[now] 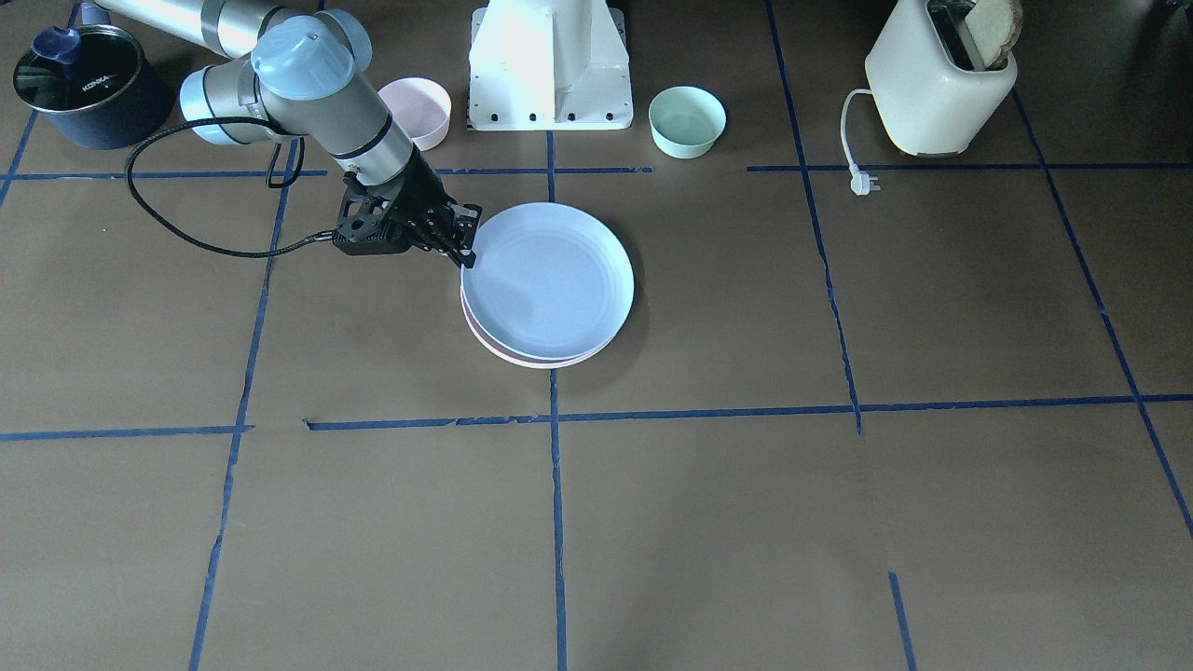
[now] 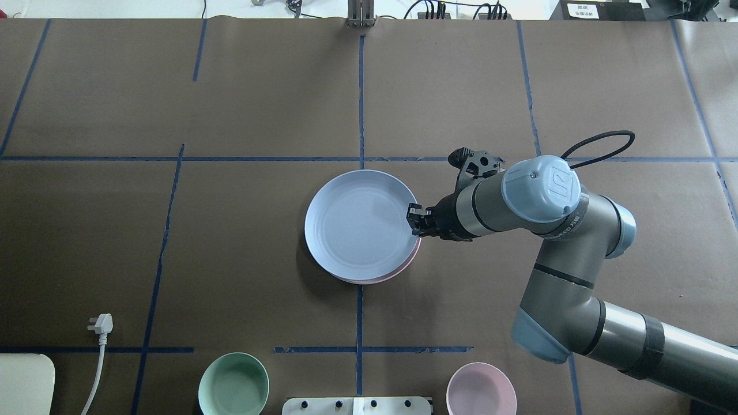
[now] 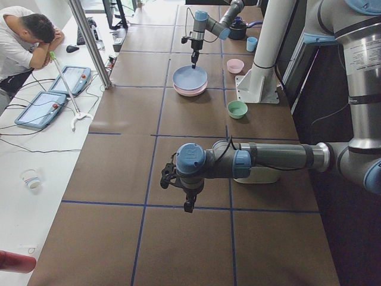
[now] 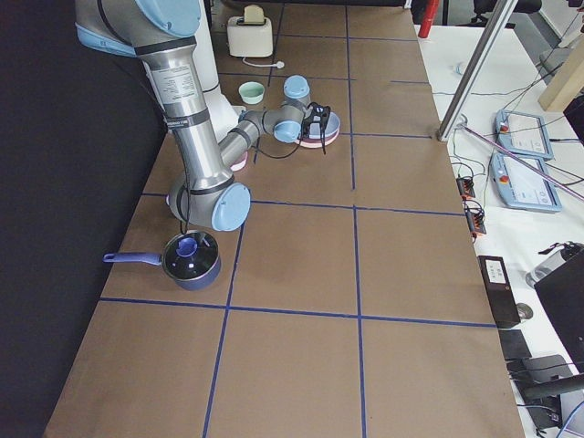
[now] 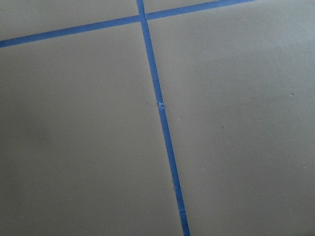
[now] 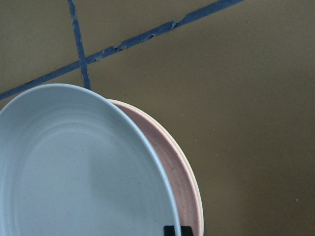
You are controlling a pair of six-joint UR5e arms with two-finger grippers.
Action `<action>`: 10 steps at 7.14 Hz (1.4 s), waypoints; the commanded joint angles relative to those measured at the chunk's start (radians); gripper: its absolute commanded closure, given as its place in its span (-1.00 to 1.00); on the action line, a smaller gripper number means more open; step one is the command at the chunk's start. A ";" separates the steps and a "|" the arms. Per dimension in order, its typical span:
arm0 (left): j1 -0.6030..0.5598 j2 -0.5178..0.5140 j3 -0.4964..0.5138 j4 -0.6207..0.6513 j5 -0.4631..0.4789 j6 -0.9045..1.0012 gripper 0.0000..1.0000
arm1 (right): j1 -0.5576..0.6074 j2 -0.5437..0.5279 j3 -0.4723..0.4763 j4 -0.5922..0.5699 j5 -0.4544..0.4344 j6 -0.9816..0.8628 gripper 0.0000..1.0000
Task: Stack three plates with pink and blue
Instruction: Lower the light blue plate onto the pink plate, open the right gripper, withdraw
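The light blue plate (image 1: 550, 280) lies on top of the pale pink plate (image 1: 497, 346) at the table's middle, shifted a little off centre. In the right wrist view a thin cream-white rim (image 6: 193, 177) shows under the pink plate (image 6: 172, 162). My right gripper (image 1: 466, 253) is shut on the blue plate's rim (image 2: 360, 225) on the robot's right side, one finger inside and one outside. My left gripper (image 3: 188, 207) hangs over bare table far from the plates, and I cannot tell whether it is open or shut.
A small pink bowl (image 1: 418, 110) and a mint-green bowl (image 1: 687, 119) stand on either side of the robot's base (image 1: 550, 65). A cream toaster (image 1: 941, 79) with its plug (image 1: 862, 182) and a dark pot (image 1: 79, 89) stand at the table's ends.
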 commanded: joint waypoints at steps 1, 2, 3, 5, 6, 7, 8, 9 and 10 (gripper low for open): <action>0.001 -0.004 0.003 0.000 0.000 0.000 -1.00 | 0.008 -0.003 -0.006 -0.009 0.007 -0.017 -1.00; 0.001 -0.009 0.005 0.000 0.000 -0.002 -1.00 | 0.052 -0.005 -0.003 -0.041 0.060 -0.046 -1.00; 0.001 -0.012 0.003 0.000 0.001 -0.002 -1.00 | 0.135 -0.006 0.000 -0.111 0.158 -0.146 -1.00; 0.005 -0.025 0.012 0.011 0.027 -0.002 -1.00 | 0.354 -0.045 -0.004 -0.324 0.336 -0.532 -1.00; 0.007 -0.035 0.011 0.017 0.084 0.000 -1.00 | 0.445 -0.084 -0.004 -0.431 0.352 -0.765 -1.00; 0.007 -0.027 0.011 0.018 0.083 0.005 -1.00 | 0.555 -0.158 0.000 -0.505 0.354 -1.024 -1.00; 0.007 -0.022 0.008 0.020 0.081 0.003 -1.00 | 0.671 -0.231 0.000 -0.559 0.362 -1.263 -1.00; 0.008 -0.031 0.017 0.034 0.084 -0.001 -1.00 | 0.776 -0.291 0.000 -0.610 0.378 -1.466 -1.00; 0.007 -0.036 0.016 0.037 0.077 0.000 -1.00 | 0.877 -0.360 0.000 -0.645 0.395 -1.653 -1.00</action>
